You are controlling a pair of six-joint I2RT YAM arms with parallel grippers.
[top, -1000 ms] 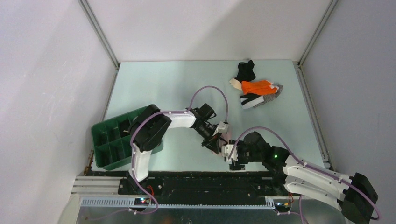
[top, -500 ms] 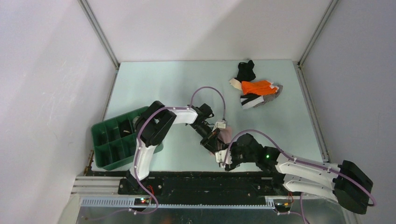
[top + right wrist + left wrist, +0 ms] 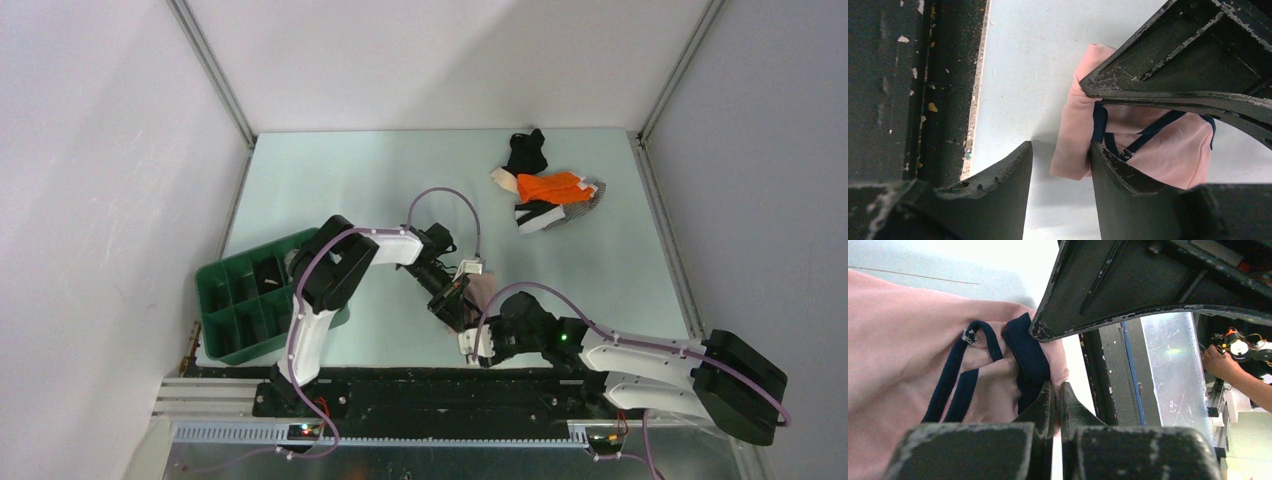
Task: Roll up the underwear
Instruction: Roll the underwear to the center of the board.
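One piece of pale pink underwear [image 3: 484,290] is seen near the front edge of the table [image 3: 350,180], about midway across, between the two grippers; its cloth is bunched and folded over, and a navy band [image 3: 1030,360] is shown curling across it; whether it rests fully on the surface cannot be told; the left gripper [image 3: 1054,390] is closed to a thin seam, its tips pressed onto the banded edge of the garment, so the cloth is held there; the right gripper [image 3: 1060,147] is parted by a moderate gap, with an edge of the cloth between its fingers, and one finger [image 3: 1128,200] is laid against the near edge of the pink cloth; a pile of underwear [image 3: 548,188], black, orange and white, is left well apart at the far right of the table; a green tray [image 3: 208,320] with dividers is set at the front left, beside the left arm
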